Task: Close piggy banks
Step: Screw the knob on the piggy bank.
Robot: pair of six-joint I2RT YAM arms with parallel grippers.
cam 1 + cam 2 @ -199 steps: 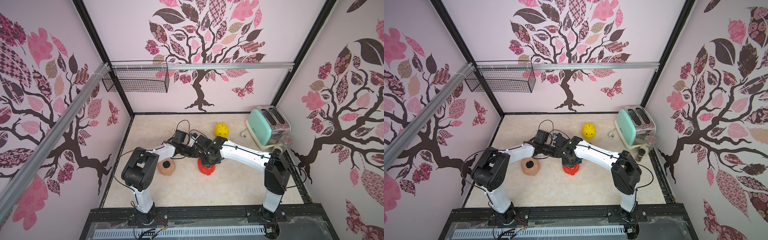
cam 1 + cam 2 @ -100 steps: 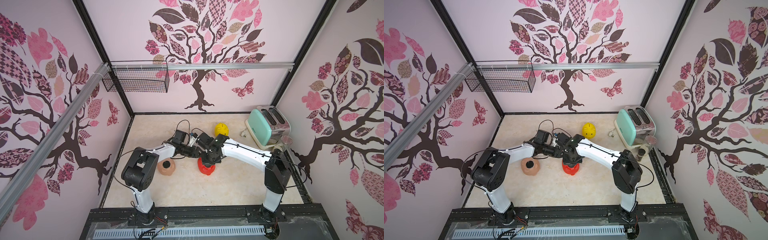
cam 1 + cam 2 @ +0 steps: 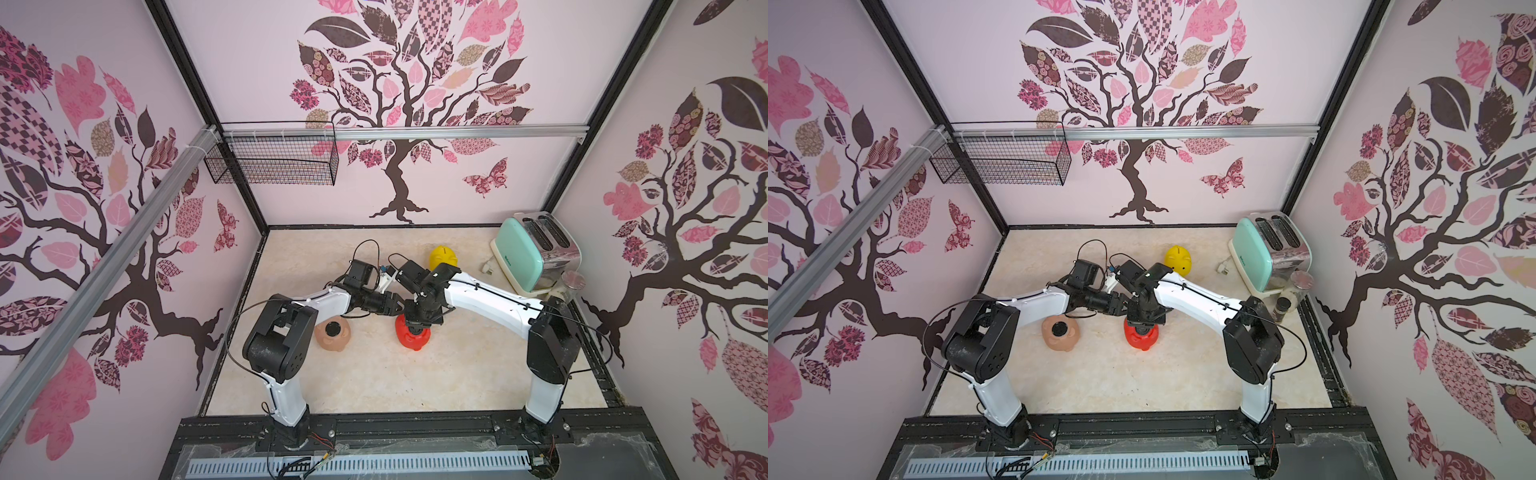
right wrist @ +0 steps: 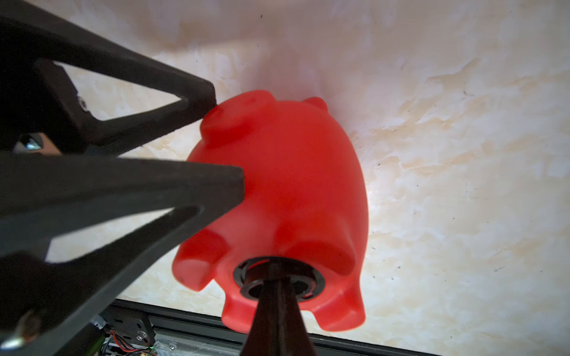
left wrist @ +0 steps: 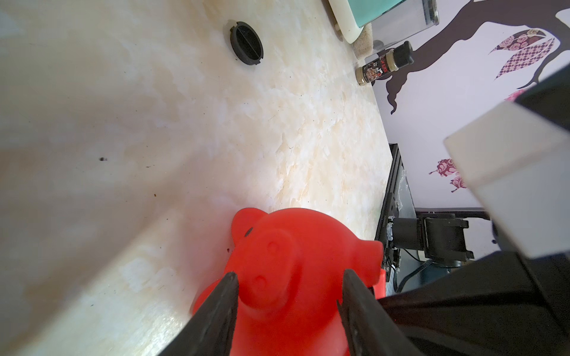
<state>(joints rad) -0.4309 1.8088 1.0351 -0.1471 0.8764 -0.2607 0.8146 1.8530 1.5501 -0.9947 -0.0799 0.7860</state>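
Red pig [image 4: 293, 172] lies belly-up, snout facing left gripper [image 5: 290, 276]

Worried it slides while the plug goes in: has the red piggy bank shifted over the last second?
No. In both top views the red piggy bank keeps the same spot beside the peach piggy bank.

- You won't find a single word, number or brand here that you can read in full.
- In the left wrist view, the spice bottle [image 5: 384, 63] standing by the toaster carries a dark label [image 5: 373, 70] with red characters and some pale print. You can tell it is writing, but it is too small and blurred to make out.
- In both top views, the mint toaster [image 3: 534, 249] [image 3: 1266, 253] bears a small dark mark [image 3: 508, 260] on its green side, too small for you to read.
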